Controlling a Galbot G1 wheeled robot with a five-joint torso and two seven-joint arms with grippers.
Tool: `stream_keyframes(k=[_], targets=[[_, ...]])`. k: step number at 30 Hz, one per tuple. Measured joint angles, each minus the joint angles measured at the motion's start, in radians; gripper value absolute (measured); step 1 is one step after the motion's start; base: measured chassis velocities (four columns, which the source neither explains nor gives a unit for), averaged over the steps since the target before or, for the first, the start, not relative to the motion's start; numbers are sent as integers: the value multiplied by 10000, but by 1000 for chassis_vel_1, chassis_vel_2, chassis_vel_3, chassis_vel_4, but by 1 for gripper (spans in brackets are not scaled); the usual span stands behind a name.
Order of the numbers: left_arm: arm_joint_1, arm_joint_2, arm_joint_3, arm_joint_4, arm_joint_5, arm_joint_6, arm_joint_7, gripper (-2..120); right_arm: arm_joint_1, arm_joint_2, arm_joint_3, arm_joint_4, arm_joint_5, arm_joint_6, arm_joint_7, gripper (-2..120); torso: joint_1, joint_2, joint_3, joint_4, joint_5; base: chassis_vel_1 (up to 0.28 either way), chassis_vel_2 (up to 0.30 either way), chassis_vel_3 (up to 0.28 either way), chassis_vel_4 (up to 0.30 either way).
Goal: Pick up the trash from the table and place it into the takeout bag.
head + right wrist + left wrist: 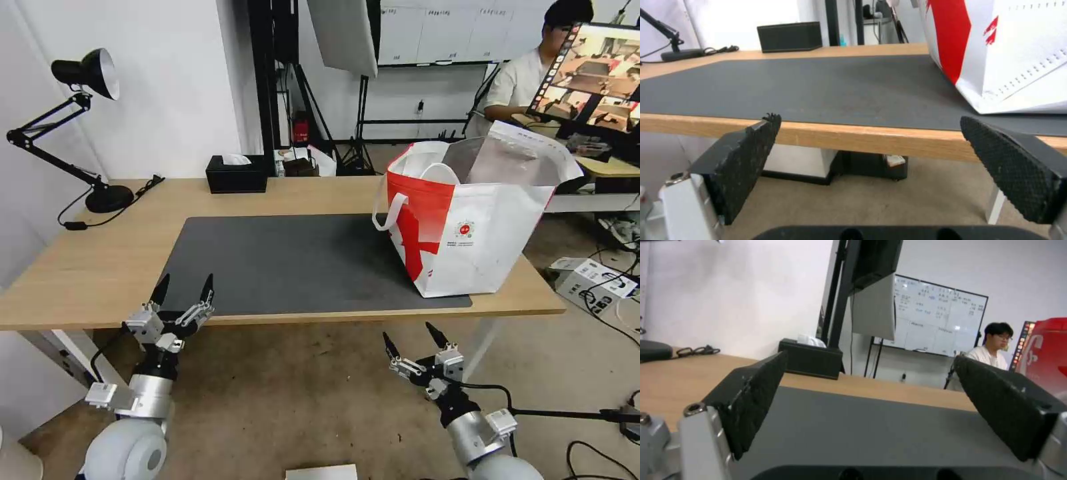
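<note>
Two claws spread wide and empty at the worktop's (87, 273) near edge, left claw (183, 288), right claw (411, 337), bag (473, 220) standing on the mat's (287, 260) right end, left wrist view, fingers (751, 400) apart over mat (862, 426), right wrist view, fingers (744, 163) apart below worktop edge (853, 136), bag (1009, 53) just beyond.

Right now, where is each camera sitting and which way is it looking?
Head view: high up, looking down at the table, the takeout bag, and both open pincers, left pincer and right pincer.
Left wrist view: just above the table edge, facing across the mat, between its own pincer's fingers.
Right wrist view: below the table edge, facing the bag, between its own fingers.
All three share the black tissue box.
</note>
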Motion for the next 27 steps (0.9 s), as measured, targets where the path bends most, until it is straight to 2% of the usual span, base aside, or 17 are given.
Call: stream_keyframes(k=[11,17,27], targets=[[1356,-276,-795,-393,348,30,762,100,0,0,0,0,0,0,0,100,0,0,0,1,1,0,0,0,0],[1726,-590,-879,-239,767,80,748,100,0,0,1,0,0,-1,0,100,0,0,0,1,0,0,0,0,0],[1850,-739,-799,134,1082,88,677,100,0,0,0,0,0,0,0,100,0,1,1,1,1,0,0,0,0]])
